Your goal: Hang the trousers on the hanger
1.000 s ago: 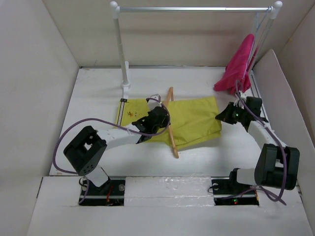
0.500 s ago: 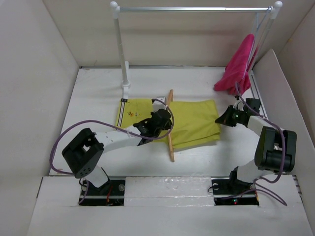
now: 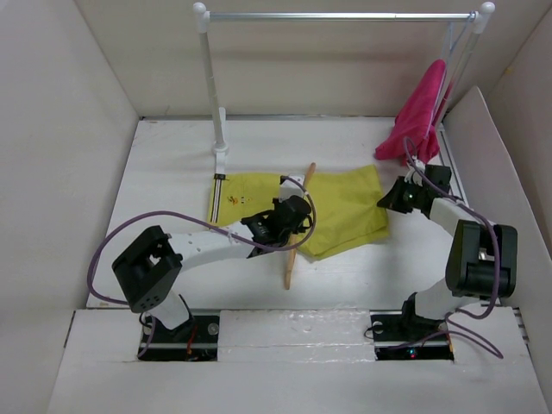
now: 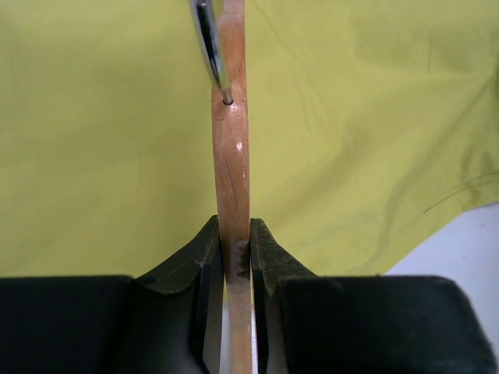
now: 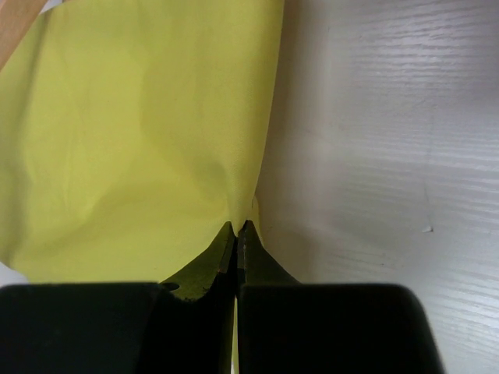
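Far left of the overhead view, on the white table (image 3: 172, 164): one post of a white-and-silver clothes rail (image 3: 211, 86), upright near the back wall. Just in front of its foot, the trousers (image 3: 345, 207), spread flat as a wide yellow-green band running rightward across the middle of the table, with striped trim at the left edge.

Across the trousers near their middle, the hanger (image 3: 288, 269), slanted from far right to near left, its near end poking past the cloth's near edge over bare table. Unclear from above whether any cloth passes through its triangle. Reaching in from the near left, the left gripper (image 3: 293, 217), directly over hanger and cloth.

Through the left wrist camera: clamped on the hanger (image 4: 232, 156), both fingers pressed against the sides of the tan wood with only the wood between them. Just ahead of the fingertips, the metal hook (image 4: 209, 39), set into the wood. Beneath and behind, trousers (image 4: 101, 117) filling nearly the whole background, with a corner of table at lower right.

Further right in the overhead view, at the trousers' right edge, the right gripper (image 3: 398, 197), touching the cloth about midway along that edge. Through the right wrist camera: jaws pressed together, pinching the edge of the trousers (image 5: 132, 140), cloth puckering into the fingertips. Bare table (image 5: 374, 140) to the right of the pinch.

Far right in the overhead view, a magenta-pink garment (image 3: 418, 116), hanging bunched beside the rail's right post, apart from the trousers.
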